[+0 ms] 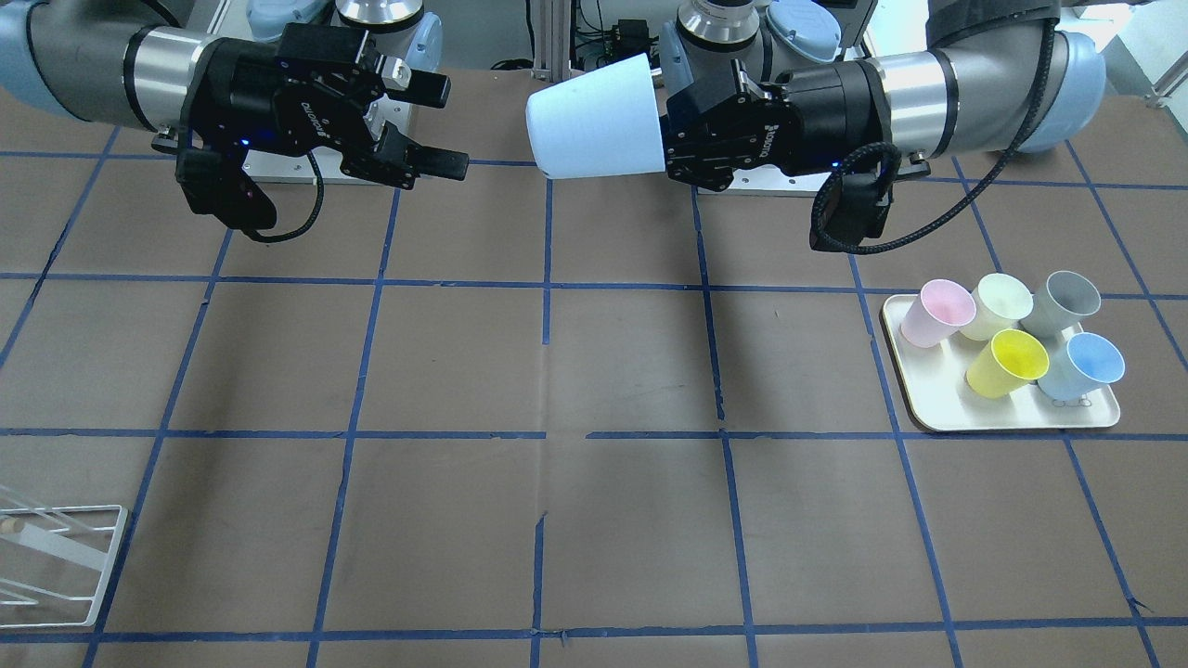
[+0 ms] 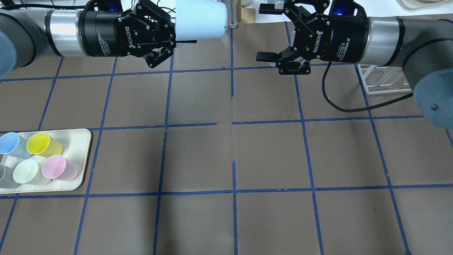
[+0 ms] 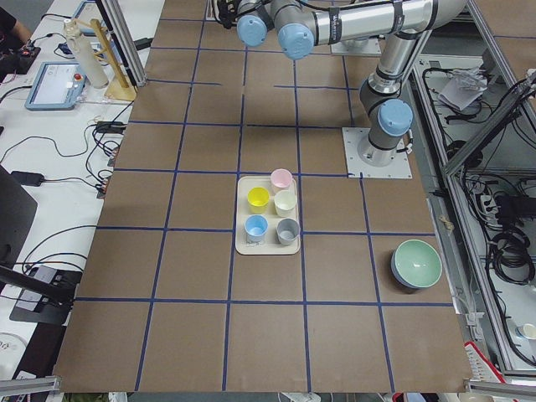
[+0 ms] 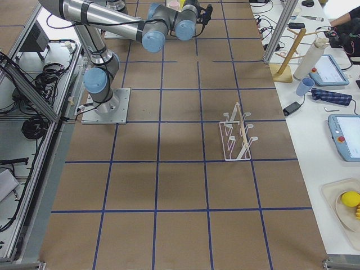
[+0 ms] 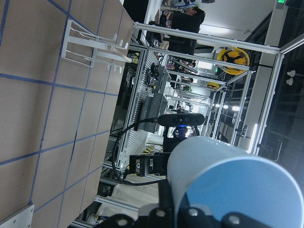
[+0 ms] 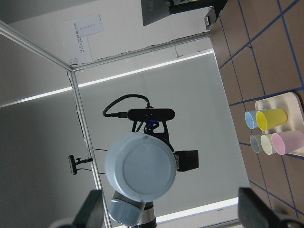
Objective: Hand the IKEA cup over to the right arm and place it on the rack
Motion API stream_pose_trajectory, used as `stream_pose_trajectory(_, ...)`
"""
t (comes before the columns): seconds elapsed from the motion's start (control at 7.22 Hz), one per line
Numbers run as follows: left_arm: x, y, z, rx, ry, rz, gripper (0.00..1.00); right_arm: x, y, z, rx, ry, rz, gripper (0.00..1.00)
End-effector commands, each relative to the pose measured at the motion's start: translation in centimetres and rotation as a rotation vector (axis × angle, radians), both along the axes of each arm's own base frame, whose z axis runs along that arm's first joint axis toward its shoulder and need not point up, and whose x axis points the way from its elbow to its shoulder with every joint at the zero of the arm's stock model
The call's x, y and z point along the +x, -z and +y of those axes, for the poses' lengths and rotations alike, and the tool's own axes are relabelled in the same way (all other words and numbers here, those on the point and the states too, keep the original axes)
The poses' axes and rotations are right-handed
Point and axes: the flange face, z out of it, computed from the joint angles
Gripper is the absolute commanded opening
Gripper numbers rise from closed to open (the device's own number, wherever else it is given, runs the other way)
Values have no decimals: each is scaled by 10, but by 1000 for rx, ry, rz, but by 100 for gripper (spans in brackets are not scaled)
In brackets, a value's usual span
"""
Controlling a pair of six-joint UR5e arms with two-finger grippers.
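Note:
My left gripper is shut on the rim end of the light blue IKEA cup. It holds the cup sideways in the air over the table's middle, base toward the right arm. My right gripper is open and empty, facing the cup's base across a gap. The right wrist view shows the cup's round base straight ahead between the fingers. The white wire rack stands on the table in front of the right arm.
A cream tray on the left arm's side holds pink, pale green, grey and yellow cups and a twin blue cup. A green bowl sits near the table's left end.

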Motion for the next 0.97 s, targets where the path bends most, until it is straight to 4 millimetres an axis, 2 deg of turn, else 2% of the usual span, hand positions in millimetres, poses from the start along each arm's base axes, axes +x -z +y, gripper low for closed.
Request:
stream_pose_trajectory(0.0, -21, -1, 7, -4, 40, 2, 0, 2, -7, -1, -51, 12, -58, 100)
stream_pose_trajectory(0.28, -22, 1, 7, 1, 42, 4, 0, 17, -7, 2, -30, -7, -103, 100)
stream_pose_trajectory(0.83, -22, 1, 7, 2, 43, 2, 0, 30, -3, 7, -3, -30, -121, 100)
